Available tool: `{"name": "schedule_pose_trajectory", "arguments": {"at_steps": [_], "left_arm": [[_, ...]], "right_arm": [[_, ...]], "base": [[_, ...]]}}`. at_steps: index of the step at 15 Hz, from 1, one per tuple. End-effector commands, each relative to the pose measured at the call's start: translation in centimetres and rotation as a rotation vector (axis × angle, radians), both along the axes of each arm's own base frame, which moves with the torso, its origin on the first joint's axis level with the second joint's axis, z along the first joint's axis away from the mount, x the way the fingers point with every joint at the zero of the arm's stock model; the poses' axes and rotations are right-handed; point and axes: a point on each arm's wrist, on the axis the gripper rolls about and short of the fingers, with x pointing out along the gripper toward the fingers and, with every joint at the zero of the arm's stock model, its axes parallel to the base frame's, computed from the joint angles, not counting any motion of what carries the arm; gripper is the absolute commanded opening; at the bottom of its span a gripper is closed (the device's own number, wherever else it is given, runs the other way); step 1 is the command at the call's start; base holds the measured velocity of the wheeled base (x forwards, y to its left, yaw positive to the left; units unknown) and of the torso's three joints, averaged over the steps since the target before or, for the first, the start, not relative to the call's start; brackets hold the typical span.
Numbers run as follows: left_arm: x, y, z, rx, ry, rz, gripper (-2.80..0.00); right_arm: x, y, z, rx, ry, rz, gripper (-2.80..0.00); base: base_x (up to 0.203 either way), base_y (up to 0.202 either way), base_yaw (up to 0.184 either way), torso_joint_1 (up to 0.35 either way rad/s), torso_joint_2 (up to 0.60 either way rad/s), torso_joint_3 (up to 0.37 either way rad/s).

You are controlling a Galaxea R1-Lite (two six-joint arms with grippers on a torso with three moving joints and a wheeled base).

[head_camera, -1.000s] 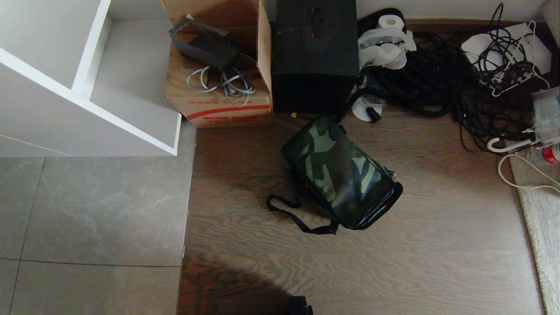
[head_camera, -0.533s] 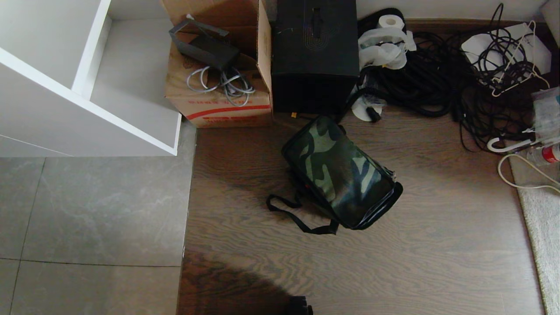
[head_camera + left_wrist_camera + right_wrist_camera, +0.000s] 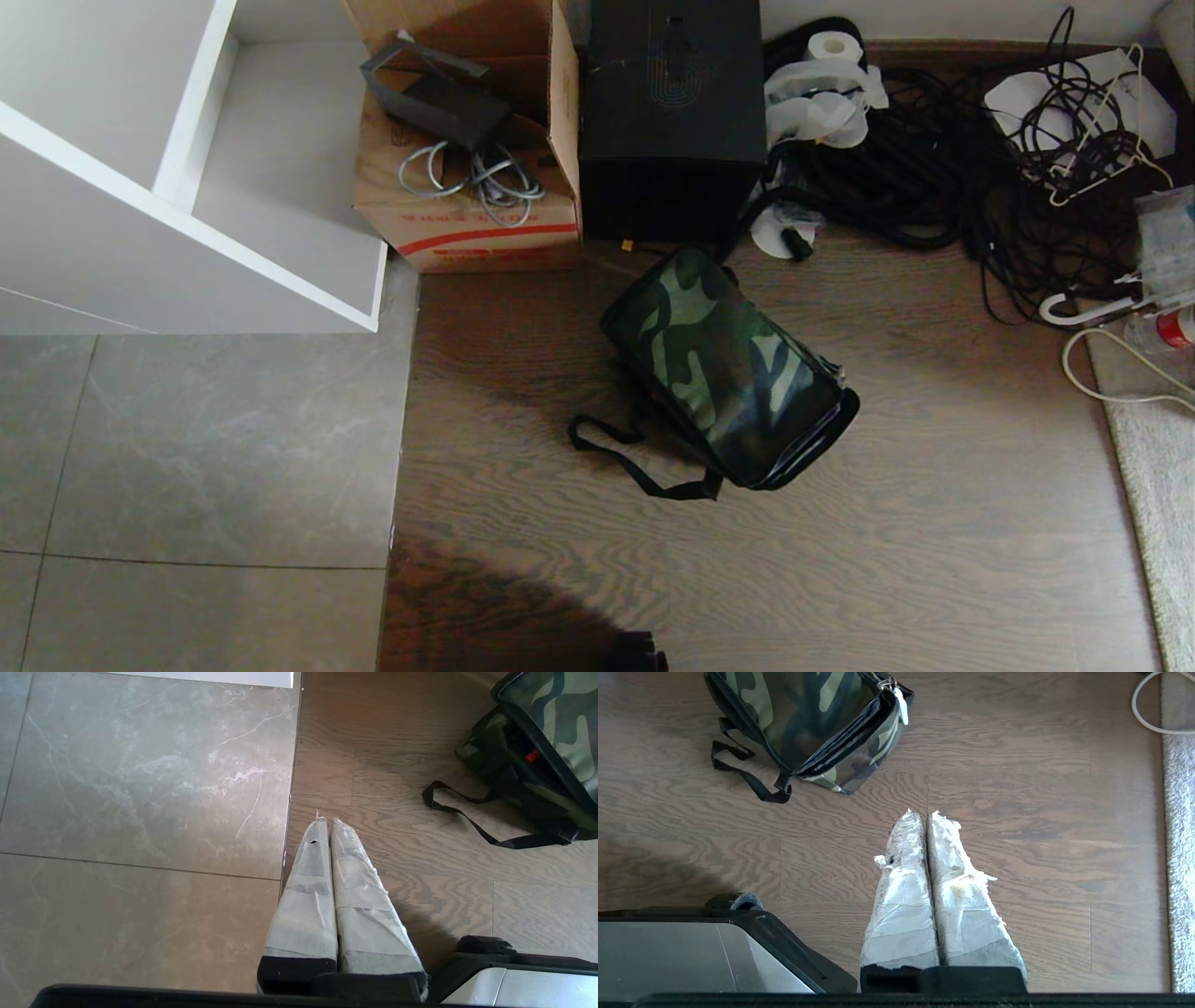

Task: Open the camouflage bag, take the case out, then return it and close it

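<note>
The camouflage bag (image 3: pixel 728 369) lies closed on the wooden floor, set askew, its black strap (image 3: pixel 635 462) trailing toward me. It also shows at the edge of the left wrist view (image 3: pixel 546 742) and in the right wrist view (image 3: pixel 808 718). The case is hidden. My left gripper (image 3: pixel 325 820) hangs shut and empty over the seam between tile and wood, well short of the bag. My right gripper (image 3: pixel 920 813) is shut and empty too, over bare wood nearer me than the bag. Neither arm shows in the head view.
Behind the bag stand a tall black box (image 3: pixel 670 121) and a brown cardboard carton (image 3: pixel 467 140) with cables. A heap of black cables (image 3: pixel 934 159) fills the far right. A white shelf unit (image 3: pixel 187 187) is at far left, a pale rug (image 3: pixel 1153 467) at right.
</note>
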Motion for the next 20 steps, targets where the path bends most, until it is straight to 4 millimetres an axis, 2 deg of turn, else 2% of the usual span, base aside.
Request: {"name": "schedule_pose_trajectory", "arguments": {"at_steps": [1, 20], "left_arm": [[0.07, 0.0, -0.25, -0.002, 0.008, 0.001, -2.8], [0.07, 0.0, -0.25, -0.003, 0.008, 0.001, -2.8]], "right_arm": [[0.03, 0.0, 0.01, 0.0, 0.004, 0.001, -2.8], [0.03, 0.0, 0.01, 0.001, 0.004, 0.001, -2.8]], "base": [[0.0, 0.0, 0.0, 0.007, 0.0, 0.065], [0.0, 0.0, 0.0, 0.003, 0.0, 0.194]]}}
